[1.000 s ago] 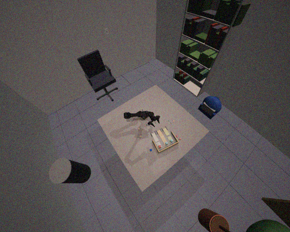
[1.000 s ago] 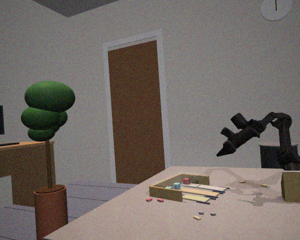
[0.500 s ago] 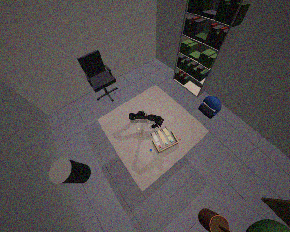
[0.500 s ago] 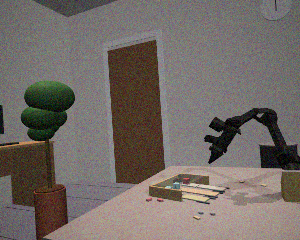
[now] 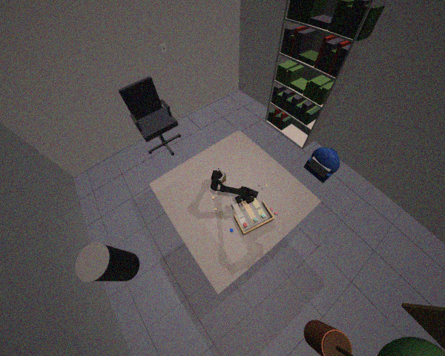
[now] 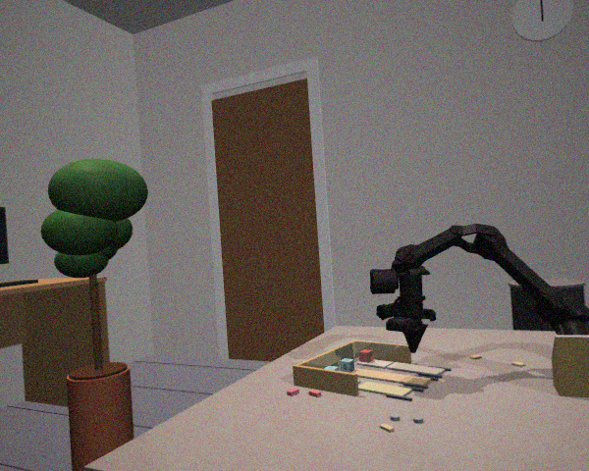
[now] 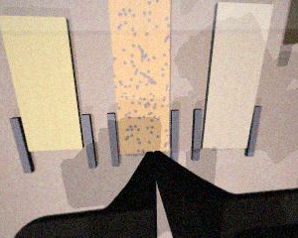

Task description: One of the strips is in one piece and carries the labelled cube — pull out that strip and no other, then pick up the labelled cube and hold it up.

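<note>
My gripper (image 6: pixel 412 349) (image 7: pixel 153 157) is shut and empty, pointing down above the near end of the orange speckled strip (image 5: pixel 249 211) (image 6: pixel 386 376) (image 7: pixel 144 64). That strip looks unbroken where it shows; a teal cube (image 5: pixel 254 219) (image 6: pixel 347 364) with a dark mark sits on its far end. The yellow strip (image 6: pixel 386 389) (image 7: pixel 45 84) and the whitish strip (image 6: pixel 416 368) (image 7: pixel 235 74) are each in pieces. A second teal cube (image 5: pixel 262 215) is at the yellow strip's far end, mostly hidden in the exterior view. A red cube (image 5: pixel 245 224) (image 6: pixel 365 355) is on the whitish strip's far piece.
A low wooden tray wall (image 5: pixel 259 225) (image 6: pixel 325 384) surrounds the strips' far ends. Grey rails (image 7: pixel 113 140) (image 7: pixel 195 135) flank the near ends. Small red blocks (image 6: pixel 293 392) (image 6: pixel 314 392) lie outside the tray, and a blue disc (image 5: pixel 231 230) lies on its other side.
</note>
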`<act>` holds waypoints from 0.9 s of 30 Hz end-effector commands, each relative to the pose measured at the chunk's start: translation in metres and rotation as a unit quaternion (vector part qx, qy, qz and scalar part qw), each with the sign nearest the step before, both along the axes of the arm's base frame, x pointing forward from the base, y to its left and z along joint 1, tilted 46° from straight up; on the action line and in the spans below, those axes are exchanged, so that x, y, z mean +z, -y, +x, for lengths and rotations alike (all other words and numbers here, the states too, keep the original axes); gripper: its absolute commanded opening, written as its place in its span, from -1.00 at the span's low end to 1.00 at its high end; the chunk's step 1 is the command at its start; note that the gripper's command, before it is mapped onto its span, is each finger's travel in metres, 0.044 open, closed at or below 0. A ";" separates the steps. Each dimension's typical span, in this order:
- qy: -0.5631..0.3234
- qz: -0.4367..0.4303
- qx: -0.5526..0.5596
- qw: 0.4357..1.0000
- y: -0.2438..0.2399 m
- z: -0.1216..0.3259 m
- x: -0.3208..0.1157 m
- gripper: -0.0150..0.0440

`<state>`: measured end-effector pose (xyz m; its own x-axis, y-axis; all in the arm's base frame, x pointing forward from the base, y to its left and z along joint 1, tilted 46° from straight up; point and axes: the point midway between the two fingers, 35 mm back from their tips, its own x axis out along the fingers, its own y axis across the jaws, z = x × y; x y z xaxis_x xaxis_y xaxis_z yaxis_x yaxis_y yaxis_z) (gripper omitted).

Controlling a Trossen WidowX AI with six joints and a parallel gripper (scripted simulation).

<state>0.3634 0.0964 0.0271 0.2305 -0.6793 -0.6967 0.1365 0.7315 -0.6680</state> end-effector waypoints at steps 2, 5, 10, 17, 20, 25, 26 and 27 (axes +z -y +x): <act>-0.007 0.000 -0.018 1.000 0.000 0.000 -0.001 -0.49; -0.007 0.001 -0.018 1.000 0.002 0.001 -0.003 -0.49; -0.007 0.001 -0.018 1.000 0.008 0.003 -0.009 -0.49; -0.007 0.001 -0.018 1.000 0.015 0.005 -0.018 -0.49; -0.007 0.001 -0.018 1.000 0.018 0.006 -0.021 -0.49; -0.006 0.001 -0.018 1.000 0.024 0.008 -0.027 -0.49; -0.006 0.001 -0.018 1.000 0.025 0.008 -0.028 -0.49; -0.006 0.001 -0.018 1.000 0.026 0.008 -0.030 -0.49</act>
<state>0.3710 0.0730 0.0007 0.1937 -0.6844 -0.7029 0.1601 0.7289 -0.6656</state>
